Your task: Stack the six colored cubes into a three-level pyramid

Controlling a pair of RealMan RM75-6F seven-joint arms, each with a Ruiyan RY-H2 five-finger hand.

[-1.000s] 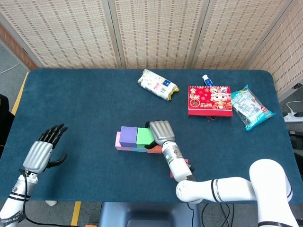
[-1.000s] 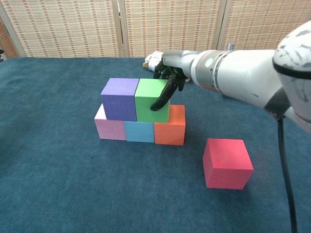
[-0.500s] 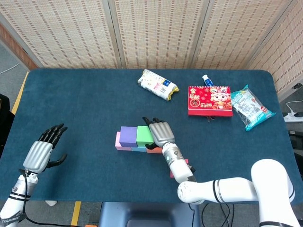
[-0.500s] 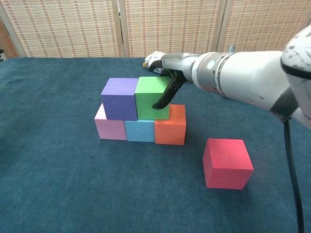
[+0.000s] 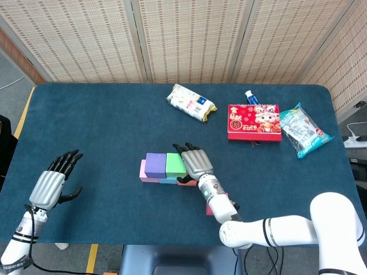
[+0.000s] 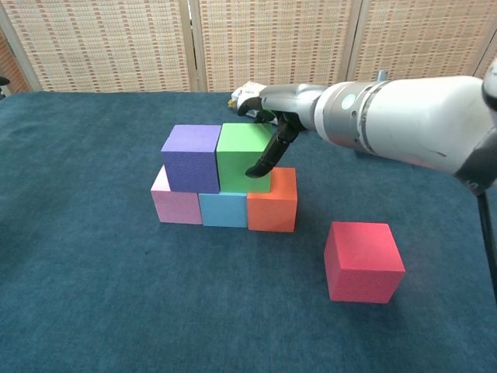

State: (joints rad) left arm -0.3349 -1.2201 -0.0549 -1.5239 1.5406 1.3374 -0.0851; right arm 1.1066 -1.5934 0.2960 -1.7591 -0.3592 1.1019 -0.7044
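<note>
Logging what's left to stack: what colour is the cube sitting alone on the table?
Red. The lone cube shows best in the chest view.

The right hand (image 5: 196,162) is at the green cube.

A dark blue cloth-covered table (image 5: 103,126) stood before tan woven folding screens (image 5: 189,40), with grey floor (image 5: 11,74) and a yellow floor stripe (image 5: 92,258) visible beside it.

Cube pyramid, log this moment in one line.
levels: two built | red cube: on table | right hand: touching green cube | left hand: open
</note>
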